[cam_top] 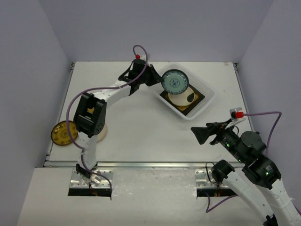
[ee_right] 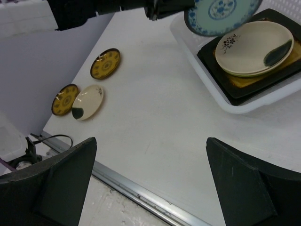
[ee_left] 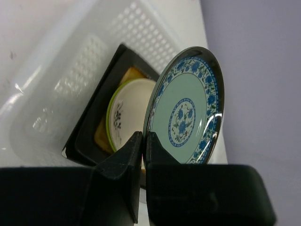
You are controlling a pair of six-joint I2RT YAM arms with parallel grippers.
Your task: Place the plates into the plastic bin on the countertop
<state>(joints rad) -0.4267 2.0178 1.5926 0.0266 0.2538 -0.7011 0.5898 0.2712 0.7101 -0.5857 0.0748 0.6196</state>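
My left gripper [cam_top: 158, 80] [ee_left: 144, 136] is shut on the rim of a blue-patterned plate [cam_top: 174, 81] [ee_left: 188, 108] [ee_right: 218, 12]. It holds the plate tilted on edge above the plastic bin [cam_top: 205, 86] [ee_left: 84, 61] [ee_right: 235, 106]. Inside the bin a cream plate [cam_top: 181, 97] [ee_left: 124, 115] [ee_right: 251, 47] rests on a black square plate [cam_top: 197, 101] [ee_right: 282, 70]. Two yellow plates [ee_right: 105, 63] [ee_right: 65, 99] and a cream plate [ee_right: 88, 101] lie at the left of the countertop [cam_top: 141, 127]. My right gripper [cam_top: 197, 134] [ee_right: 151, 141] hangs open and empty over the near right.
The left arm [cam_top: 91, 115] arches over the plates on the left, so the top view shows just one yellow plate [cam_top: 61, 133]. A metal strip [cam_top: 155, 164] [ee_right: 141, 193] marks the front edge. Grey walls close in the left, back and right.
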